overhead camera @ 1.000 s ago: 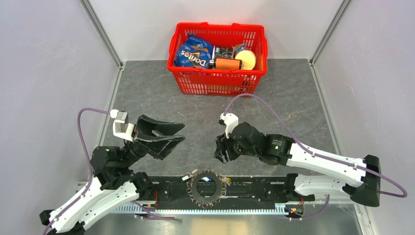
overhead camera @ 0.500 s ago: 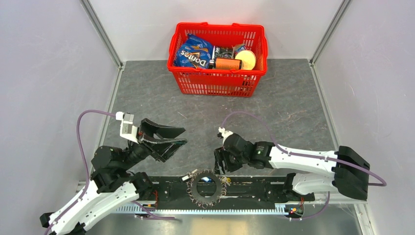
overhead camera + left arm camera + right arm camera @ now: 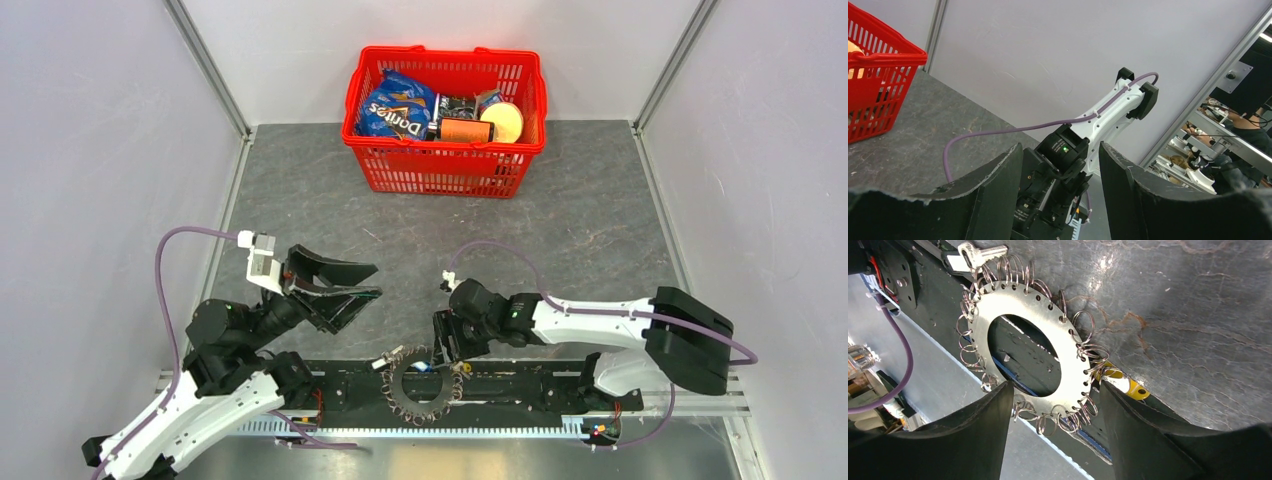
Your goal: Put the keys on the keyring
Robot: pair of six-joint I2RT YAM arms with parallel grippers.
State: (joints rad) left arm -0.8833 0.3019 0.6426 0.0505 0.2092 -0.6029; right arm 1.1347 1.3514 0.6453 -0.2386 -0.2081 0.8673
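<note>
Reaching in over the left side of the grey table (image 3: 300, 190), the left gripper (image 3: 377, 281) hung clear of the surface with its two black fingers spread wide and nothing between them. In its own wrist view the left gripper (image 3: 1060, 150) framed the right arm (image 3: 1110, 107) and a purple cable (image 3: 998, 131) through the gap, with the red basket (image 3: 878, 85) at the far left.

Further right, at the back of the table, the basket (image 3: 445, 160) stood well apart from both arms, a blue chip bag (image 3: 398, 108) among its contents.

Near the front edge, between the two arm bases, the keyring (image 3: 425, 408) lay flat, partly on the black rail (image 3: 520, 380) and partly on the grey slab. Seen from the right wrist, the keyring (image 3: 1075, 352) was a flat metal disc with a hollow centre, its pierced rim fringed with wire split rings (image 3: 1085, 322). A silver key (image 3: 979, 252) sat at its upper left edge. The yellow-headed key (image 3: 1129, 386) lay just beside the rim at the right, among the split rings; whether it was threaded on could not be told. A blue-headed key could not be made out with certainty.

The right gripper (image 3: 447, 342) pointed down at the far right part of the ring. From its own camera the right gripper (image 3: 1055, 390) showed its jaws parted, one on either side of the disc's near rim, pinching nothing; contact with the ring could not be judged. The right arm (image 3: 600, 320) stretched low across the table from the right.
</note>
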